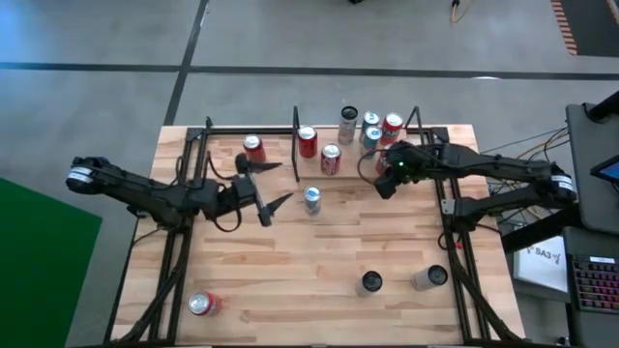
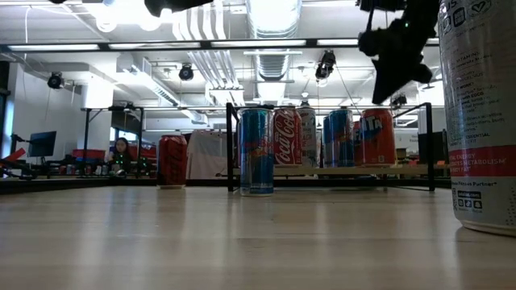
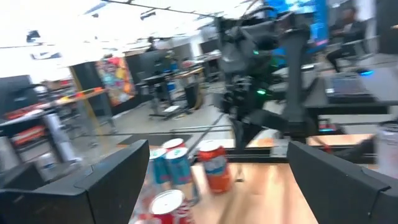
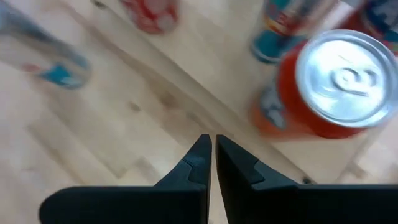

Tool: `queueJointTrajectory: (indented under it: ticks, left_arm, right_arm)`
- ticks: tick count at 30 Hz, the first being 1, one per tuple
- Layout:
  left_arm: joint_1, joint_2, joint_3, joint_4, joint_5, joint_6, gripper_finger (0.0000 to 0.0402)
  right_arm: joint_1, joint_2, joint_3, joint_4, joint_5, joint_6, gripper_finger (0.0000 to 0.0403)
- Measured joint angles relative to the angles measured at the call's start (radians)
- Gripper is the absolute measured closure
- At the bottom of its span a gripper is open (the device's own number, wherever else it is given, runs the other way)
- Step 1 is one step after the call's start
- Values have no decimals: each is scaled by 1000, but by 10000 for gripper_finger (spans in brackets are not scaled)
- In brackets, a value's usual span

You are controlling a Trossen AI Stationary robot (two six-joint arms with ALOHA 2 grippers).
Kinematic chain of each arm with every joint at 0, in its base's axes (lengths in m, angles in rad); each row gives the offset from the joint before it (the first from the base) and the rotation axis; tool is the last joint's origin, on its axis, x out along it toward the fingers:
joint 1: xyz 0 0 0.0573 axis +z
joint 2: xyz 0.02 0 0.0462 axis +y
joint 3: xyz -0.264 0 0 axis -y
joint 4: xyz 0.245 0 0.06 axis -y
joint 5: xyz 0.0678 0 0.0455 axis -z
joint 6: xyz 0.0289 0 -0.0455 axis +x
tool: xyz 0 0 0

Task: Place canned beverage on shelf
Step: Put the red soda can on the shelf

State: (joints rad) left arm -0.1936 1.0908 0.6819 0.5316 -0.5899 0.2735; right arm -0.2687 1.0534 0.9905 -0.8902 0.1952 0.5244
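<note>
Hovering above the shelf (image 1: pixel 334 145) at the table's (image 1: pixel 319 261) far edge, the right gripper (image 4: pixel 212 144) has its fingers pressed together on nothing, an orange can (image 4: pixel 323 87) standing just beyond them among the red and blue cans on the board. The left gripper (image 1: pixel 269 191), fingers spread wide and empty, hangs left of a blue can (image 1: pixel 311 199) standing on the tabletop just in front of the shelf.
</note>
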Motion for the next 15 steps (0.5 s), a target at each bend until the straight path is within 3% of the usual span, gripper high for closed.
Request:
queueJointTrajectory:
  ticks: [5,15]
  left_arm:
    - [1,10,3,-2,-101,48,35]
    - [19,14,4,-2,-111,76,35]
  right_arm:
    - [-7,29,0,-17,57,3,390]
    - [-82,41,4,-22,105,-7,390]
